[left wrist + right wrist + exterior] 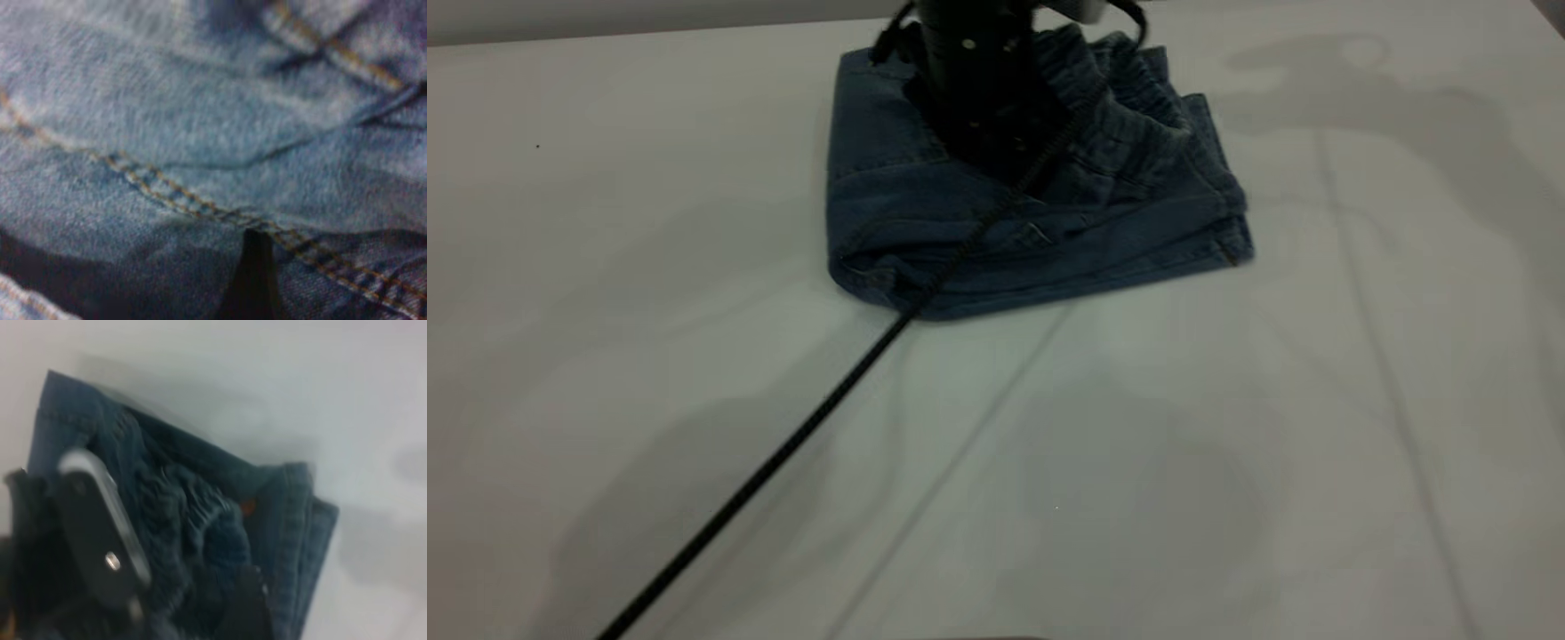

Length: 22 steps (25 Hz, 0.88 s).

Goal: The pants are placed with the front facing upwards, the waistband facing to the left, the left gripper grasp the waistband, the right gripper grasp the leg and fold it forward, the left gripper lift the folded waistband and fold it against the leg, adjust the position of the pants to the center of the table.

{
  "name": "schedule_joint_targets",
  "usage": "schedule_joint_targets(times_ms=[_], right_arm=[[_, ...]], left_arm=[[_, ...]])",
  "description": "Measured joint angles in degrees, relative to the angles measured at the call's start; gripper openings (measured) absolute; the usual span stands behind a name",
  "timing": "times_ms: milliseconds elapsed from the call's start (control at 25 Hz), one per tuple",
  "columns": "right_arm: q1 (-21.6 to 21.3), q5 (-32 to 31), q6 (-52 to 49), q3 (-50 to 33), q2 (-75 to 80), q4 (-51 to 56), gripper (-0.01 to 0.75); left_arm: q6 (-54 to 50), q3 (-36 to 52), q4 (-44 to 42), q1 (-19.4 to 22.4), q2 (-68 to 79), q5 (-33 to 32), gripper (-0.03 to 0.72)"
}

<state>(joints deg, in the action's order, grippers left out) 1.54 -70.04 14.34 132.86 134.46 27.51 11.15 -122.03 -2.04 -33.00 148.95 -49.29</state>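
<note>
The left pincer (983, 116) is a black, blocky body dotted with small pale screw heads; a black braided cable (783, 453) trails from it; a black housing (100, 533) has a pale rounded edge and one silver screw.

Folded pants (1040, 222) at table (1227, 462) far centre; left tool (983, 107) on top; waistband (1129, 116) uppermost.
</note>
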Motion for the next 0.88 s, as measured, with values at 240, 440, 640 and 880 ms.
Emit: schedule_joint_targets(times_ms=[240, 440, 640, 880], right_arm=[[0.0, 0.05, 0.84, 0.12, -0.02, 0.0, 0.542], [0.0, -0.39, 1.34, 2.8, -1.52, 0.0, 0.542], [0.0, -1.7, 1.34, 8.1, -4.88, -0.93, 0.542], [0.0, -2.17, -1.49, 9.91, -12.29, -2.99, 0.542]], left_arm=[[0.23, -2.8, 0.39, -2.27, 0.3, -6.52, 0.573], [0.29, -12.53, -1.04, -2.27, 0.74, -17.78, 0.573], [-2.25, -24.03, -5.64, -2.27, 0.44, -17.83, 0.573], [-4.71, -26.48, -10.92, -2.27, -6.17, -17.83, 0.573]])
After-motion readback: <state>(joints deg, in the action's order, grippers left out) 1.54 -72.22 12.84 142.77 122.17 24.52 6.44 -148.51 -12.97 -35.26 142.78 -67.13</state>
